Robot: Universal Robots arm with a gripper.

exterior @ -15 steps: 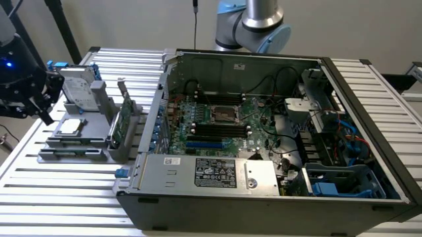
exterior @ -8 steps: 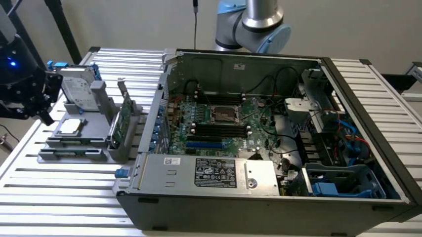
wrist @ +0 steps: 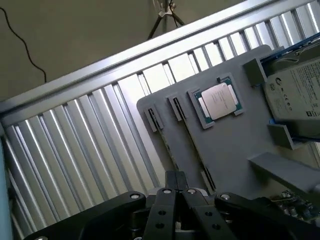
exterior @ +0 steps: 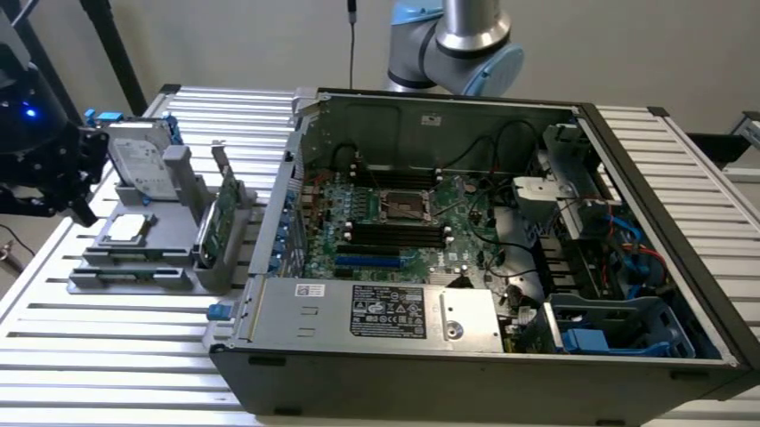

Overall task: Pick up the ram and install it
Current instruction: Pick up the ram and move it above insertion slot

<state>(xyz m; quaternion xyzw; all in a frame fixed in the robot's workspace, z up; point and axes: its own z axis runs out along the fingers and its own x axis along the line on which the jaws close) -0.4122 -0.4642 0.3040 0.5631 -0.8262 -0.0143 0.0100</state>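
Black two-finger gripper hovers clenched, apparently empty, over the grey plastic parts tray, where the thin dark-green ram stick stands edge-up, slotted for easy pinching

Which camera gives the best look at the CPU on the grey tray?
The wrist view. There the CPU lies face-up in its pocket on the tray, silver lid and green border plain, nothing covering it. The exterior view shows the CPU far off at its left, seen at a slant near the hard drive.
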